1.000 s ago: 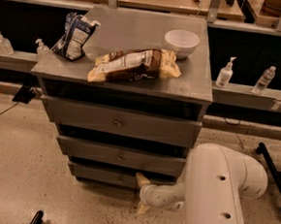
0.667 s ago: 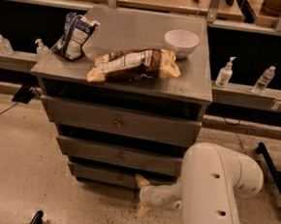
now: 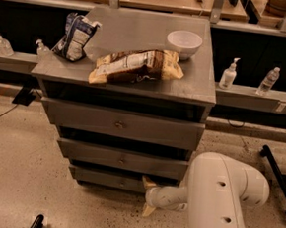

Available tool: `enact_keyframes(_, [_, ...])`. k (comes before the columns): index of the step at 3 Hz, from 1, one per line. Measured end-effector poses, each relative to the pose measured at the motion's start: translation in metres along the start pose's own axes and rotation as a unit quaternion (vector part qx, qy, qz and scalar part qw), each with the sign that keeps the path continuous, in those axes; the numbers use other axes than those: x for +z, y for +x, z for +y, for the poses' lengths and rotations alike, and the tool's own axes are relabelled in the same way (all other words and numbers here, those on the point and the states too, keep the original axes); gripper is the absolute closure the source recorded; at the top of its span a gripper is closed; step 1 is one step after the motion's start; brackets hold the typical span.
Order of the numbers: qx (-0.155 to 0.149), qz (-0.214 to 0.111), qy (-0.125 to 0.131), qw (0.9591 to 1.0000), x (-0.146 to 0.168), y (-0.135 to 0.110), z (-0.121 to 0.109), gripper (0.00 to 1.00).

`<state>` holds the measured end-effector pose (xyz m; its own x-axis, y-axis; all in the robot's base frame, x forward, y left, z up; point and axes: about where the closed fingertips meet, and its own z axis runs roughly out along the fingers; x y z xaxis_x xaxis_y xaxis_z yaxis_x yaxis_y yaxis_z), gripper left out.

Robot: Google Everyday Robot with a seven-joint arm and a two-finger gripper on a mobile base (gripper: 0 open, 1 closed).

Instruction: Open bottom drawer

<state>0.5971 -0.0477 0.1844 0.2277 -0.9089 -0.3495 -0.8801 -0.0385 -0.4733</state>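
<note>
**Robot pincer poised at the foot of a grey chest**

The narrow grey-painted wooden bottom drawer (image 3: pixel 103 178) forms the lowest of three tiers in the grey wooden chest (image 3: pixel 201 66). Its small round knob (image 3: pixel 123 183) sits about midway across the chest's width. The white arm's tan-fingered pincer (image 3: pixel 148 196) hangs at the chest's foot, toward its right side, spread wide and holding nothing. The drawer looks rigid and fairly light, though it may slide stiffly. The knob, small and possibly slick, appears the surest hold.

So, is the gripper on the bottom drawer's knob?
No, the gripper sits at the bottom drawer's right end, away from its centre knob.
</note>
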Motion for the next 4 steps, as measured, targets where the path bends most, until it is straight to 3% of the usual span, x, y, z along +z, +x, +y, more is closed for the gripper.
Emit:
enact_keyframes(2, [0.008,0.005,0.026,0.9996,0.002,0.006,-0.017,0.00])
enact_keyframes(4, [0.053,0.001,0.032,0.9981,0.019,0.024,-0.039,0.07])
